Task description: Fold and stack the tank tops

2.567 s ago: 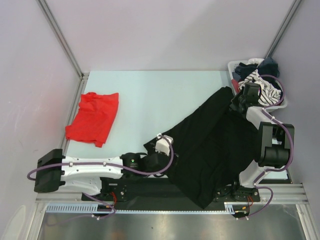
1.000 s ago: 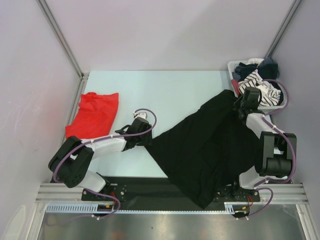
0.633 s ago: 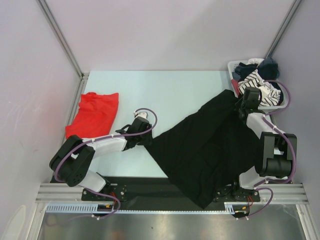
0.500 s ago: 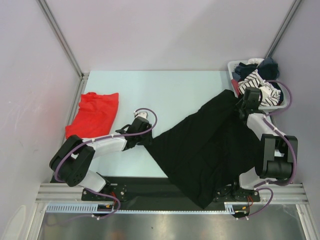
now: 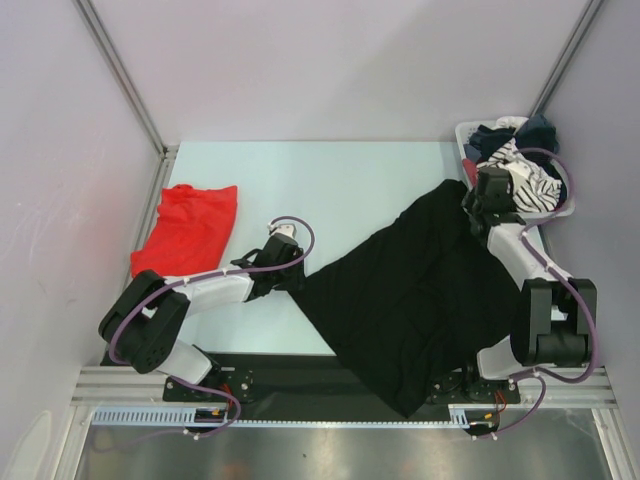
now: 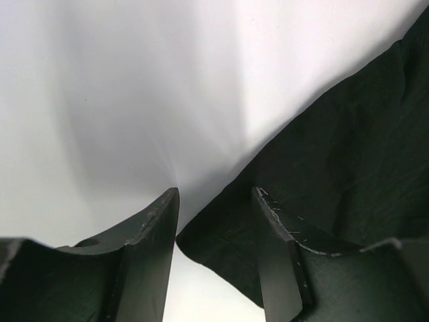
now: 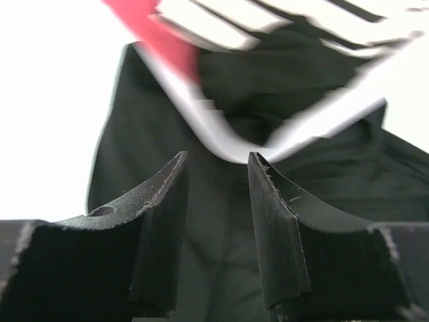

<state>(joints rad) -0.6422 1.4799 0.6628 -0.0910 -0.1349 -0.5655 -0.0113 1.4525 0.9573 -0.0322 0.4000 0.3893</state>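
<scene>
on pale table (lilac walls): black tank top, red tank top; left gripper, right gripper both apart.

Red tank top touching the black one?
Apart. Top view: bare table lies between the red tank top and the black tank top.

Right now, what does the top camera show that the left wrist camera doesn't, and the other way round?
Only the top view: the red tank top lying at the table's left side, and the white basket of clothes in the far right corner. Only the left wrist view: the left gripper up close, its fingers apart, with a corner of dark fabric lying under the gap. Both: the black tank top, spread out, and the pale table.
</scene>
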